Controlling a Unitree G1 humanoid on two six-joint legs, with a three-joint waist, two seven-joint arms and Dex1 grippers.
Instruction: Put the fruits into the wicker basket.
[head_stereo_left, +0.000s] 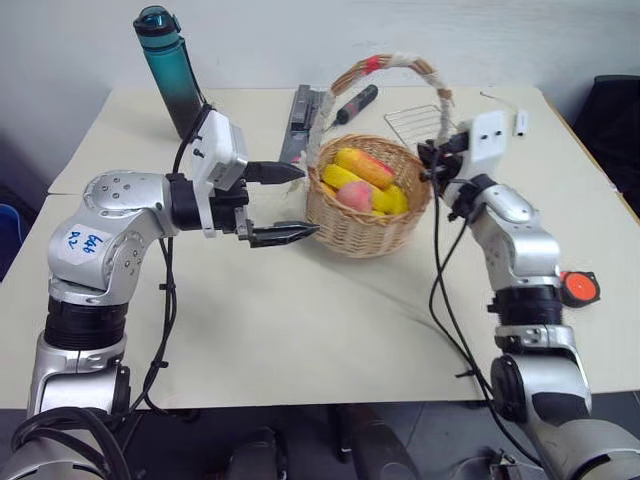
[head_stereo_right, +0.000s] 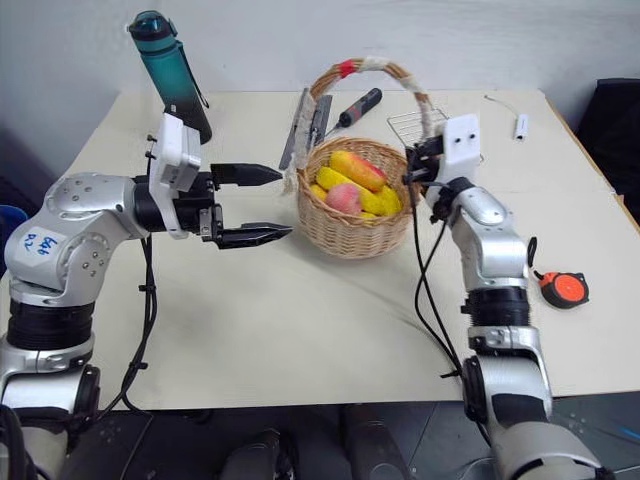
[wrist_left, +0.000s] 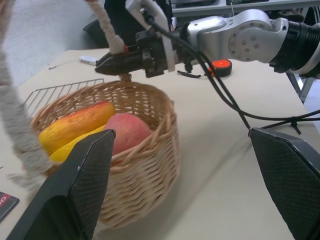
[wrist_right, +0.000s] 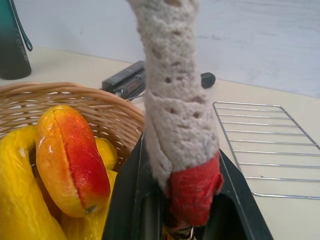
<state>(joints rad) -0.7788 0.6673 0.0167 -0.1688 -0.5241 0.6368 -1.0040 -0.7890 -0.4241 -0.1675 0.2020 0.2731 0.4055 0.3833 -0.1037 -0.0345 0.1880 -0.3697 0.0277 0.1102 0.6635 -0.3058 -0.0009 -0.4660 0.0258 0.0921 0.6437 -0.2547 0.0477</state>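
Head view: mango (head_stereo_left: 364, 167) and peach (head_stereo_left: 354, 195) are already sat in the basket (head_stereo_left: 365, 228) mid-table, but the job isn't done yet. Left gripper (head_stereo_left: 287, 203) is spread wide, empty. Right wrist view: right gripper (wrist_right: 186, 212) is clamped on the basket handle (wrist_right: 175, 100).

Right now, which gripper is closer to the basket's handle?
The right. The right gripper is shut on the handle at its red-banded end, beside the basket rim. The left gripper hangs open beside the basket's opposite wall, apart from it.
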